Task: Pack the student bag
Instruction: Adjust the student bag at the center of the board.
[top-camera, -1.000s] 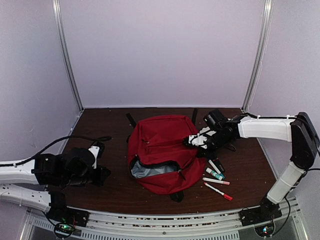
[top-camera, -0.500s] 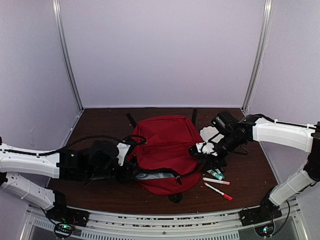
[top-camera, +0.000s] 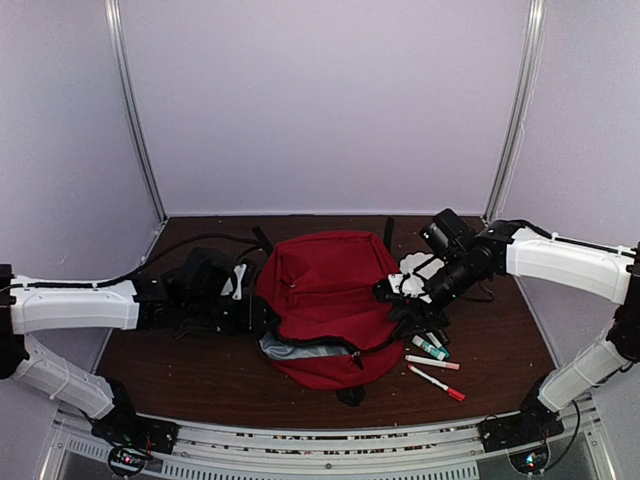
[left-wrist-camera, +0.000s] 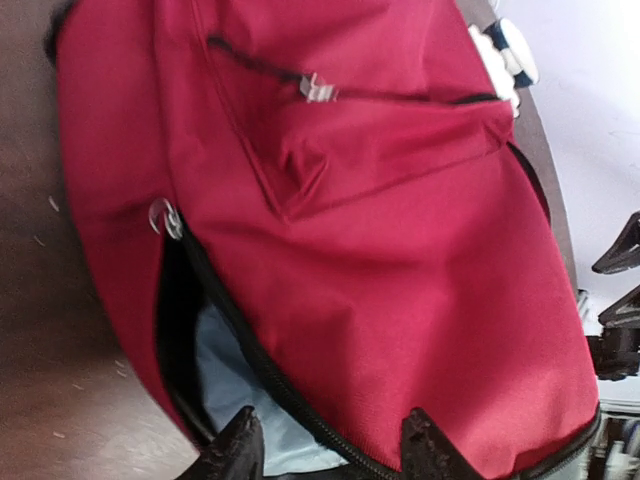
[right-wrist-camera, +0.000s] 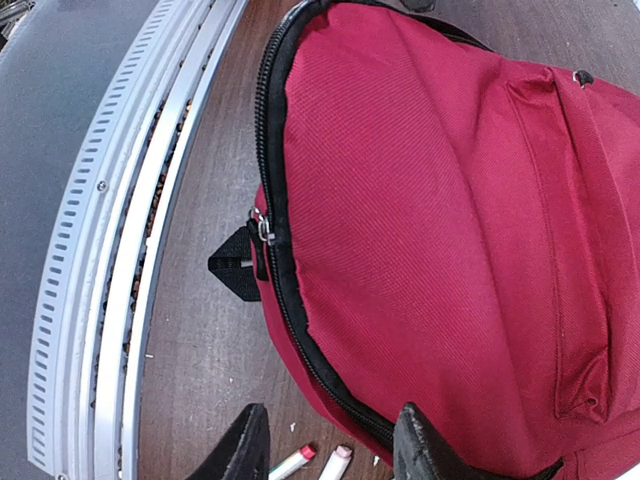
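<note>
The student bag (top-camera: 325, 290) is a big red backpack lying flat mid-table, its black zipper partly undone so grey lining (left-wrist-camera: 228, 375) shows at the near left. My left gripper (top-camera: 262, 322) is at the bag's left side; in the left wrist view the gripper (left-wrist-camera: 332, 445) stands open, straddling the zipper edge over the lining. My right gripper (top-camera: 400, 305) is at the bag's right edge; in the right wrist view the gripper (right-wrist-camera: 335, 445) is open, with the zipper rim running between its black fingers (right-wrist-camera: 248, 445). Neither clamps the fabric.
Several markers lie right of the bag: a teal-capped one (top-camera: 431, 348), a white one (top-camera: 432, 363) and a red-tipped one (top-camera: 437, 383); two tips (right-wrist-camera: 297, 461) show by my right fingers. A small white and dark blue object (left-wrist-camera: 505, 58) sits at the bag's far right. A metal rail (right-wrist-camera: 120, 250) borders the near edge.
Both grippers have gone from shut to open. The left arm swung in from the table's left to the bag's left side. The right gripper shifted slightly down the bag's right edge.
</note>
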